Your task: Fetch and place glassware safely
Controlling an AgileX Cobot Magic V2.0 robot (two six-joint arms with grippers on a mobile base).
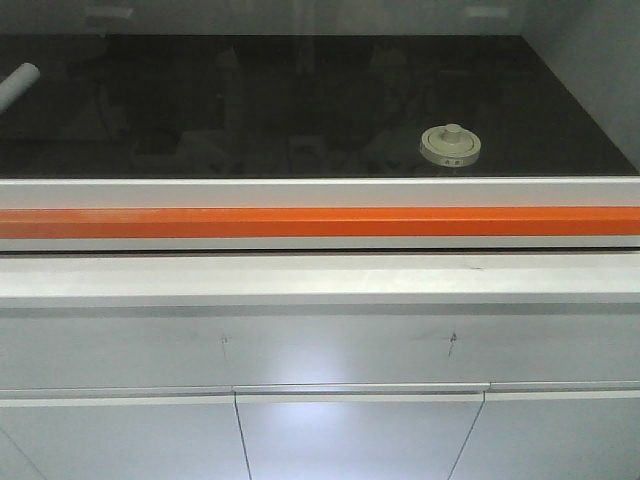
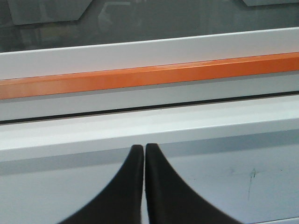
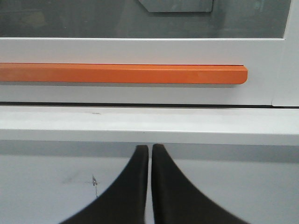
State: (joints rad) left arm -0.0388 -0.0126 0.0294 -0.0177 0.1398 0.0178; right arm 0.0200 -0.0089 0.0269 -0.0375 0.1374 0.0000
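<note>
The glassware [image 1: 452, 146], a low, opaque cream-white disc with a knob on top, stands on the dark surface behind the glass sash, right of centre in the front view. My left gripper [image 2: 144, 146] is shut and holds nothing; it hovers low before the grey cabinet front, below the ledge. In the right wrist view my right gripper [image 3: 150, 147] is likewise shut and holds nothing, just under the ledge. Neither gripper shows in the front view.
An orange handle bar [image 1: 320, 221] runs across the lowered sash, its right end visible as the orange bar [image 3: 121, 73] in the right wrist view. A white ledge [image 1: 320, 275] juts out below it. A white tube [image 1: 18, 84] lies at far left inside. Cabinet doors [image 1: 360, 435] are beneath.
</note>
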